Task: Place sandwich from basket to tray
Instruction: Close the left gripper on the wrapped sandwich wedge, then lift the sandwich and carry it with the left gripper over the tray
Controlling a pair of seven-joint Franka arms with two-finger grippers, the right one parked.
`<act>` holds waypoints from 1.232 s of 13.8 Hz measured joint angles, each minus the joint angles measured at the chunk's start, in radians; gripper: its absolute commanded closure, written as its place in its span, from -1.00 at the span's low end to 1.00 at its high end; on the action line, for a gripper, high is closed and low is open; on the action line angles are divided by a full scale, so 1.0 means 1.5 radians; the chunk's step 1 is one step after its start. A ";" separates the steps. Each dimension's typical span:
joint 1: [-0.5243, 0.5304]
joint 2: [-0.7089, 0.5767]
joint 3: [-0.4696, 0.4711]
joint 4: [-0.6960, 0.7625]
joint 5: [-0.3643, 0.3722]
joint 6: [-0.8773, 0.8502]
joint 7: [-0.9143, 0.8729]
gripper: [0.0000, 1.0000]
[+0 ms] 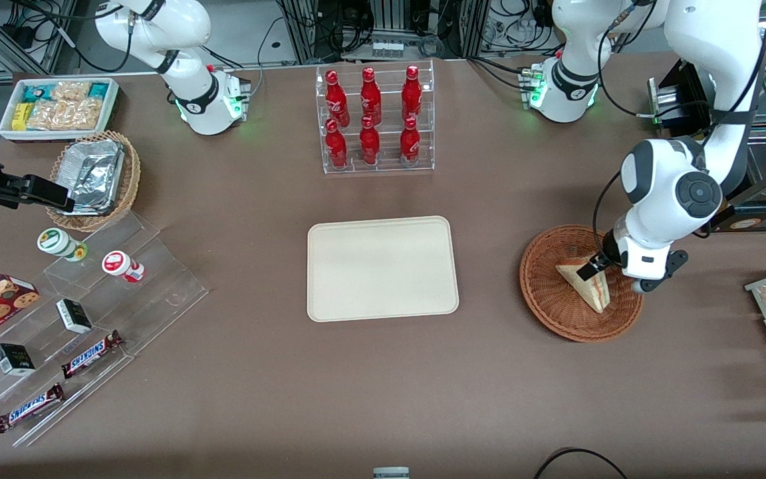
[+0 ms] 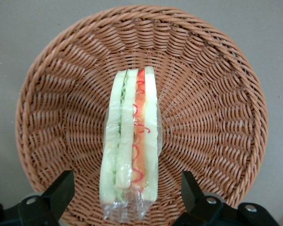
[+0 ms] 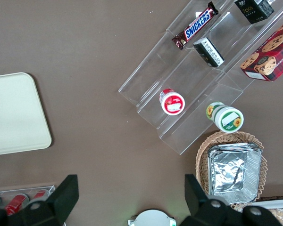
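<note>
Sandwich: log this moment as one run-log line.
stage: pre-grasp | gripper: open, fingers above sandwich | sandwich: in basket | tray: bare

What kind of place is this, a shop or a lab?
Probably a lab mocked up as a snack shop: red bottles in a rack, cabling along the table's edge, and the gripper open over a sandwich in a basket.

The work surface is a matte brown table [image 1: 237, 412] that fills most of the front view. Above its farther edge lies a pale grey floor [image 1: 270, 33] carrying bundles of black cables [image 1: 509, 26] and a metal equipment rack [image 1: 389, 30]. An aluminium frame [image 1: 20, 43] stands toward the parked arm's end. Lighting is even and diffuse, and shadows on the table are soft.
</note>
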 measured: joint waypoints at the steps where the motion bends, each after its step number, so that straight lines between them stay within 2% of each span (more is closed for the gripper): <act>1: -0.001 0.009 0.000 0.000 0.000 0.009 -0.002 -1.00; 4: -0.001 0.032 0.000 0.000 0.000 0.027 -0.003 -0.96; 5: -0.001 0.037 0.000 0.000 0.000 0.032 -0.003 -0.25; 6: -0.001 0.041 0.000 0.000 0.000 0.036 -0.003 0.59; 7: -0.001 0.042 0.000 0.000 0.000 0.037 -0.004 0.98; 12: -0.001 0.040 -0.001 0.002 0.000 0.025 -0.003 1.00; 17: -0.033 0.022 -0.006 0.050 0.001 -0.098 0.014 1.00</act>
